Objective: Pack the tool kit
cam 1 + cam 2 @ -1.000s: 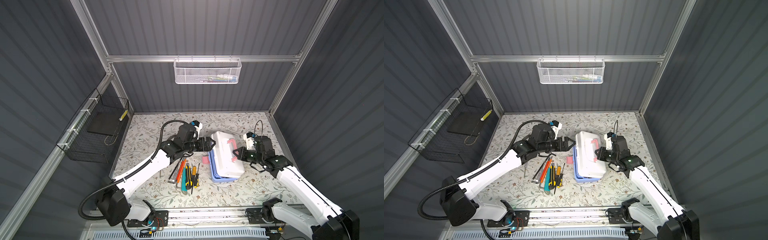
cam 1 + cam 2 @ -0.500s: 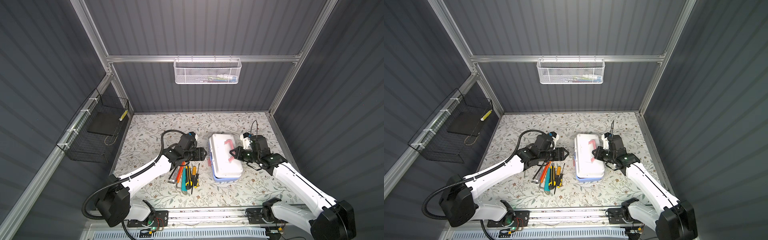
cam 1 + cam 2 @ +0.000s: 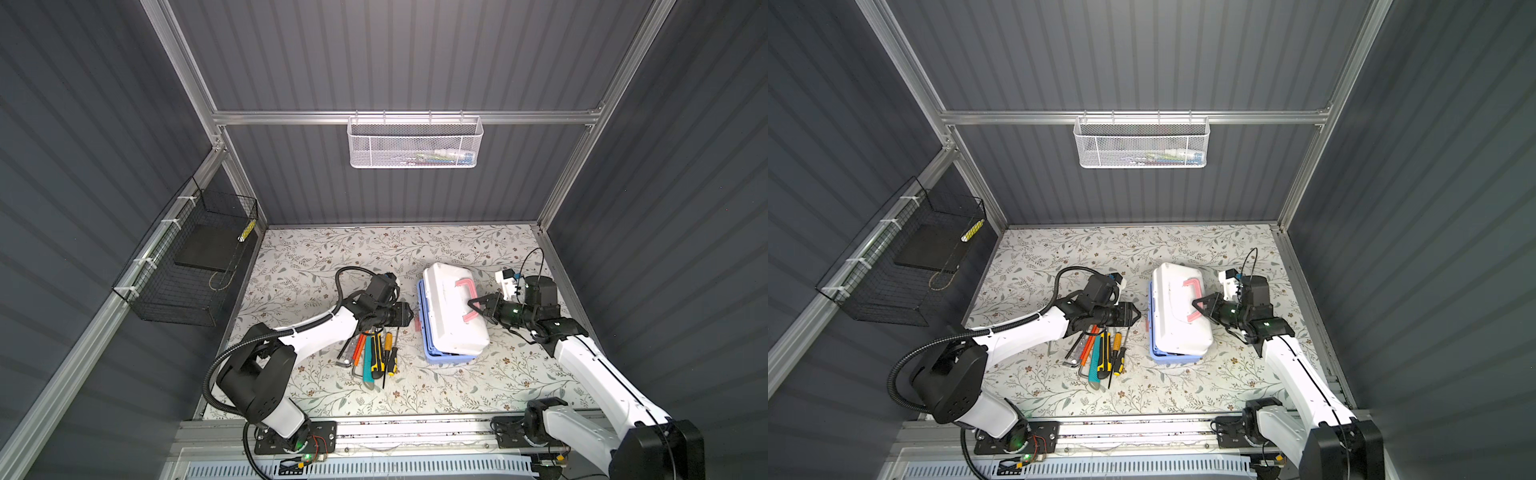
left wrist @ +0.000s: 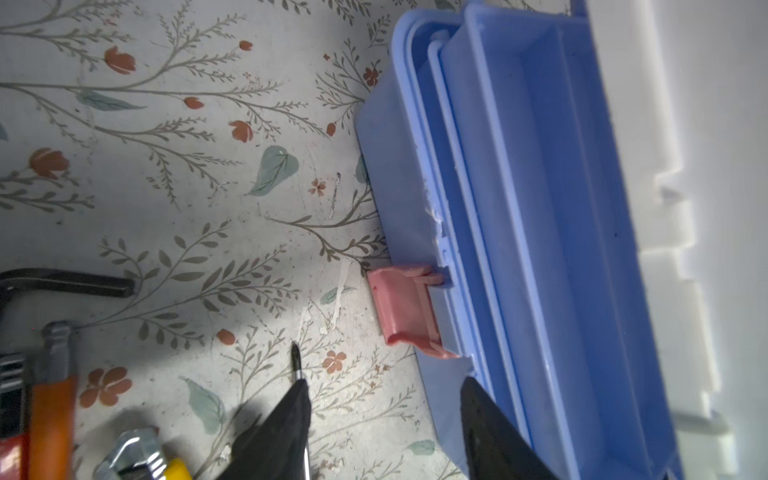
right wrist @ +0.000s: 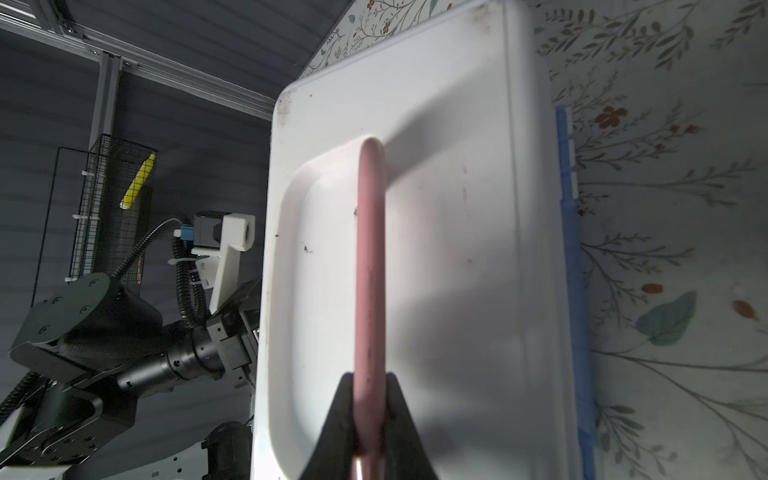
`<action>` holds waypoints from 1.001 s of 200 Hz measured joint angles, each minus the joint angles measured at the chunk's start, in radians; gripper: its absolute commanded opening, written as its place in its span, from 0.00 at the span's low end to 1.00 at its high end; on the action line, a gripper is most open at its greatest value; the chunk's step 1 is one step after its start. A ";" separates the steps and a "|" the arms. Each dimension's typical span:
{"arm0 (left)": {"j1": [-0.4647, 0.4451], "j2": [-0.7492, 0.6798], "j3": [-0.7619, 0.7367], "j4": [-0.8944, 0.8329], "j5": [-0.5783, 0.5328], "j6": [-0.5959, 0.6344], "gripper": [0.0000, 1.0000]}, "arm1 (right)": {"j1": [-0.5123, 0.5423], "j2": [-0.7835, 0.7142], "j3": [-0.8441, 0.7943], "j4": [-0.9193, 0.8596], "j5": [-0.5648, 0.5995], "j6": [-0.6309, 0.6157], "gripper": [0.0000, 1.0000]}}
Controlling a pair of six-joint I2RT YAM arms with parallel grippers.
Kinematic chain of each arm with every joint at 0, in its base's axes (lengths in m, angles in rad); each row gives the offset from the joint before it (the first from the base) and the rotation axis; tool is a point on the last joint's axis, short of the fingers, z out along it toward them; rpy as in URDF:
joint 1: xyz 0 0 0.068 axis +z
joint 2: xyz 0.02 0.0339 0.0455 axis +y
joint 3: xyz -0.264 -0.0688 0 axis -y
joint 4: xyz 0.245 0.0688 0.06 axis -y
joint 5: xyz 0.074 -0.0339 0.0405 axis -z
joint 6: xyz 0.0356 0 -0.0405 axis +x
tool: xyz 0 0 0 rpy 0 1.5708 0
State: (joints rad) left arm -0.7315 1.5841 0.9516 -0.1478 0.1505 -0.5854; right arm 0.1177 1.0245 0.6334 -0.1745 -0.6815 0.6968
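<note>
Tool kit box [image 3: 449, 316] sits right of middle on the flowery bench [image 3: 316, 257] in both top views. Its white lid [image 3: 457, 332] sits over a blue base [image 3: 442, 358] that peeks out along the left and near edges. Right pincer [image 3: 478, 305] reaches in from the right, clamped on the pink handle [image 3: 465, 282] atop the lid. Left pincer [image 3: 409, 319] sits low, just beside the box's left flank and just past the tips of the loose tools [image 3: 374, 353] fanned out on the bench.

Left wrist view now: two black fingers [image 4: 286, 432] stand apart, the gap partly open, nothing between them. Ahead of that gap, the pink latch [image 4: 405, 309] sticks out from the blue wall. Blue tray [image 4: 540, 208] lies exposed, the lid lifted clear on this side. A screwdriver tip [image 4: 296, 361] pokes past one finger; a black hex key [image 4: 62, 282] lies apart on the bench.

Right wrist view: both fingers [image 5: 332, 424] are squeezed tight on the pink handle. The lid fills the middle of the frame, with a strip of blue along one edge.
</note>
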 measured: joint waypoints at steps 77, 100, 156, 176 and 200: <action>0.000 0.066 0.000 0.101 0.063 -0.001 0.56 | -0.021 -0.011 -0.010 0.014 -0.038 0.021 0.00; 0.000 0.084 0.000 0.116 0.076 -0.001 0.56 | -0.021 -0.011 -0.010 0.014 -0.048 0.021 0.00; 0.000 0.101 0.004 0.128 0.087 0.000 0.55 | -0.021 -0.012 -0.015 0.024 -0.053 0.029 0.00; 0.002 0.109 0.012 0.128 0.085 0.000 0.54 | -0.021 -0.012 -0.017 0.027 -0.052 0.030 0.00; 0.006 0.117 0.020 0.128 0.083 -0.001 0.54 | -0.021 -0.012 -0.017 0.029 -0.052 0.033 0.00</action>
State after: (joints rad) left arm -0.7254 1.7016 0.9714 -0.0196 0.2333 -0.5861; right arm 0.0967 1.0122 0.6167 -0.1455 -0.7338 0.7300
